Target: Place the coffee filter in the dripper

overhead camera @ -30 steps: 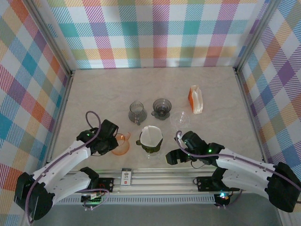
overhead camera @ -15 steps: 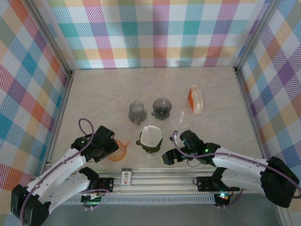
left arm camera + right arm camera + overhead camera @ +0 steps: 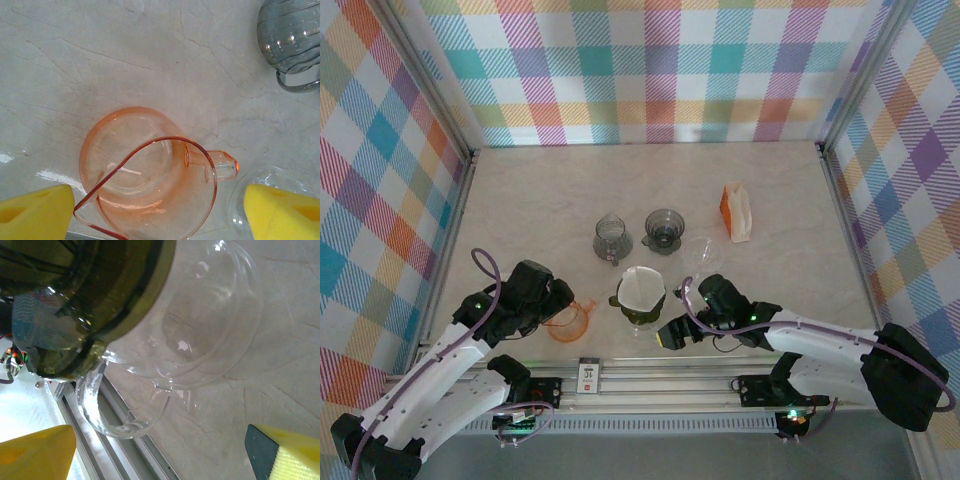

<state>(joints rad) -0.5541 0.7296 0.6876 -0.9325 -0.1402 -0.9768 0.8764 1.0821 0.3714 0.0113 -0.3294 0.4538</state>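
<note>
A white coffee filter [image 3: 642, 286] sits in a dark green dripper [image 3: 638, 312] near the table's front middle. That dripper rests on a clear glass base whose handle [image 3: 120, 415] lies ahead of my open right gripper [image 3: 160, 460], between the lines of its yellow fingertips [image 3: 35, 455]. In the top view the right gripper [image 3: 678, 318] is just right of this dripper. My left gripper [image 3: 160, 220] is open over an orange glass jug [image 3: 150, 180], its pads well apart from the rim. From above, the left gripper [image 3: 557, 308] is at the orange jug's [image 3: 572, 320] left side.
A grey jug and a grey dripper stand behind the green one, and a clear dripper [image 3: 703, 253] to their right. An orange and white filter pack [image 3: 736, 212] lies at the back right. The metal rail [image 3: 650, 375] runs along the near edge.
My left gripper has opened, let go of the orange jug and risen a little. The right gripper has shifted left toward the green dripper's base.
</note>
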